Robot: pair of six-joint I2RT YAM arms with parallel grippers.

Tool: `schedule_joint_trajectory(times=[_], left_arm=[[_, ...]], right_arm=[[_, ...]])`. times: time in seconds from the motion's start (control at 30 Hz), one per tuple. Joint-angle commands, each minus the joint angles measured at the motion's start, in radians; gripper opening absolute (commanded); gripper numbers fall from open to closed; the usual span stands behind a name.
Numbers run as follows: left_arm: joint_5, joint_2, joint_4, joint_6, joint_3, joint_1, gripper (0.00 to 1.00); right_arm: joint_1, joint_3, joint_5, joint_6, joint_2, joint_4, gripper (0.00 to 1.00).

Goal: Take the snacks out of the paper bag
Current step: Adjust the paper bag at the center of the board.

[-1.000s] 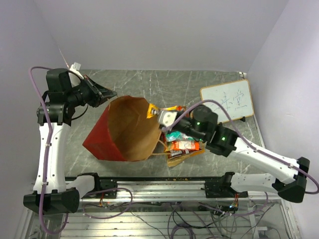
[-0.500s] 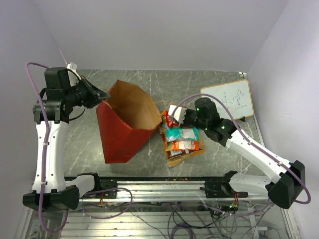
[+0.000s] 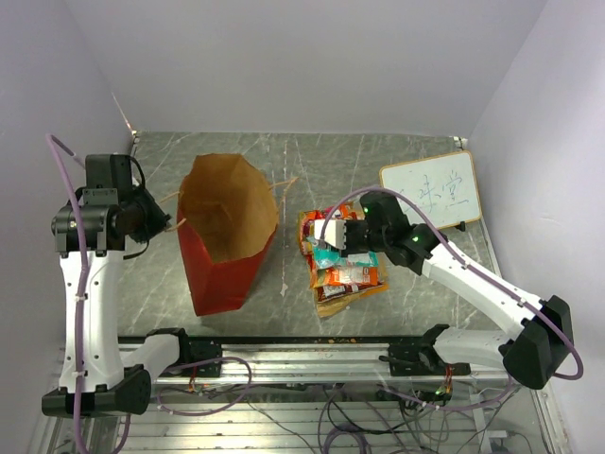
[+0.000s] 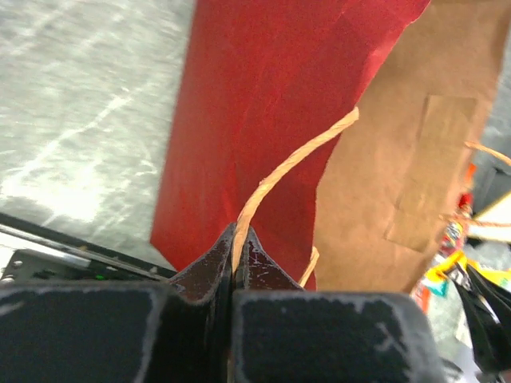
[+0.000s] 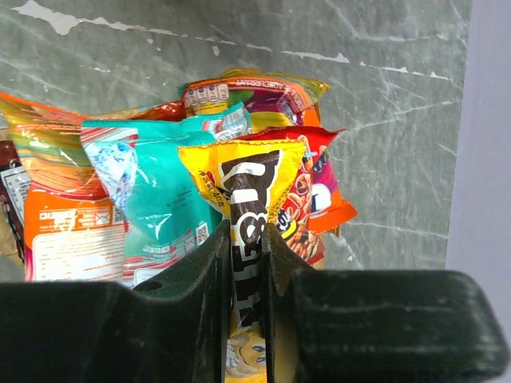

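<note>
The paper bag (image 3: 225,236), red outside and brown inside, stands mouth-up left of centre and nothing shows inside it. My left gripper (image 3: 167,225) is at its left side, shut on the tan twine handle (image 4: 275,171), which runs from between the jaws up to the bag's red wall (image 4: 255,112). The snacks (image 3: 348,272) lie in a pile on the table right of the bag. My right gripper (image 5: 247,239) hangs over that pile, shut on a yellow packet (image 5: 243,179) with a brown logo. Under it lie a teal packet (image 5: 156,199), an orange packet (image 5: 60,219) and a red packet (image 5: 315,191).
A white framed whiteboard (image 3: 430,192) with writing lies at the back right, close to my right arm. The metal rail (image 3: 302,355) with both arm bases runs along the table's near edge. Side walls close in the table on the left and right.
The bag went from lying tilted with its mouth toward the camera to standing upright as my left gripper pulled the handle left and nearer. My right gripper carried the yellow packet from the bag's mouth over the pile.
</note>
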Motion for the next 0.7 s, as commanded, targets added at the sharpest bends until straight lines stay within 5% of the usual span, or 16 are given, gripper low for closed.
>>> schedule_joint_trajectory(times=[0.0, 0.67], left_arm=[[-0.215, 0.008, -0.09, 0.04, 0.065, 0.005, 0.07], [-0.487, -0.071, -0.199, -0.09, -0.084, 0.005, 0.08]], right_arm=[[-0.005, -0.003, -0.054, -0.033, 0.001, -0.024, 0.0], [-0.005, -0.033, -0.041, -0.024, 0.064, 0.005, 0.0]])
